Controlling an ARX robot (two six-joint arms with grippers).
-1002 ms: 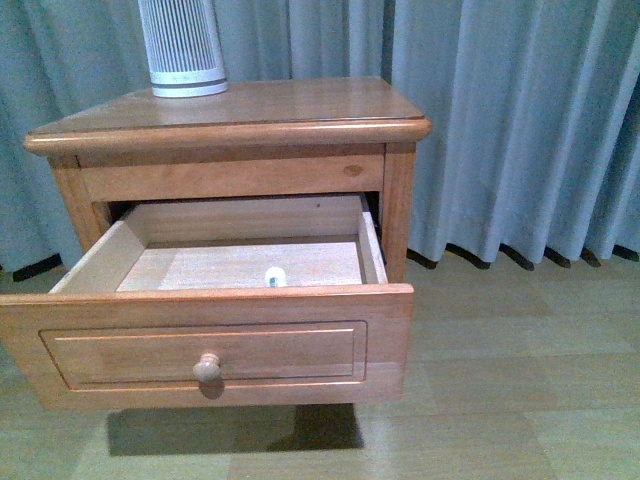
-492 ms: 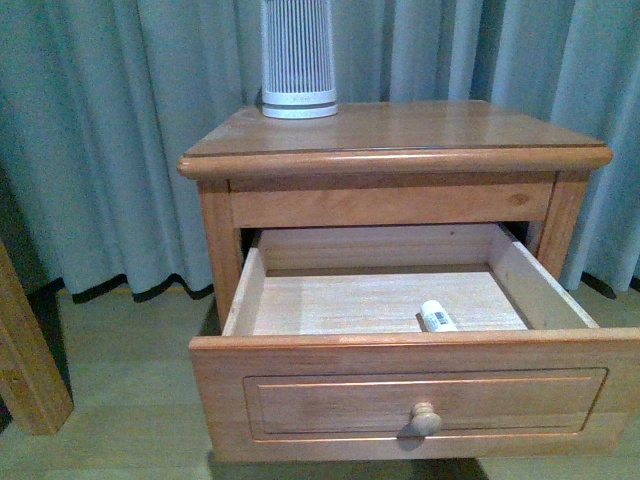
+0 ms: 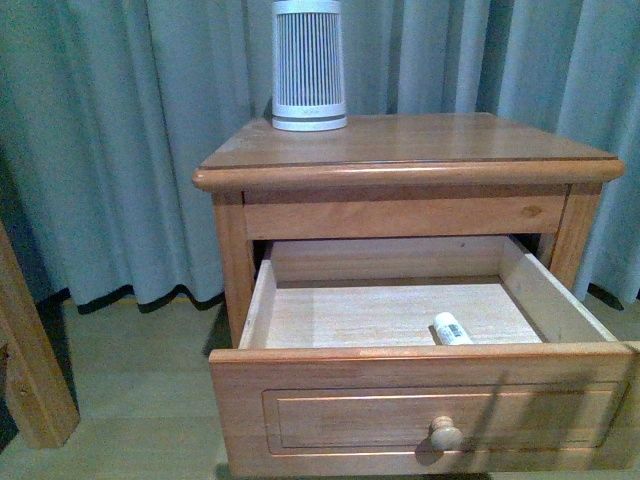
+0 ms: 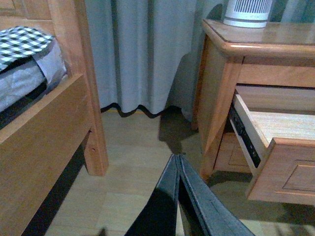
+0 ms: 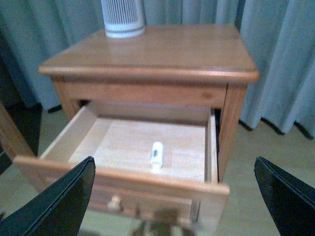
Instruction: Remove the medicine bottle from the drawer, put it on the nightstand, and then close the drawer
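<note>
Since the front view has swung across over the last second, the warm brown wooden bedside desk (image 3: 400, 140) with its rounded-edge top now sits near the middle of the picture, not off to the left. More of the pale-floored upper wooden drawer (image 3: 420, 353) is open to sight. Where only a white cap peeped over the drawer front, the small white cylindrical medicine bottle (image 3: 452, 328) with its dark-printed label now shows whole. It lies on its side on the drawer floor, close behind the front panel and toward the right. I judge that the robot has lined itself up for the pick, but the bottle is not yet taken and the drawer stands pulled out. Neither arm shows here. A thin shadow crosses the panel beside the round wooden knob (image 3: 446, 433), and a tall white ribbed cylinder (image 3: 308, 65) stands at the back of the desk top.

From the left wrist, the left tool (image 4: 177, 160) hangs low over the floor, off to one side of the desk, between it and a wooden bed frame (image 4: 44, 128). Its two dark fingers lie together, holding nothing. The bottle is hidden from here.

From the right wrist, the right tool (image 5: 173, 162) looks down on the open drawer from in front and above. Its fingers are spread wide apart and empty, with the bottle framed between them but well below. That pose suggests the right arm is meant for the reach.
</note>
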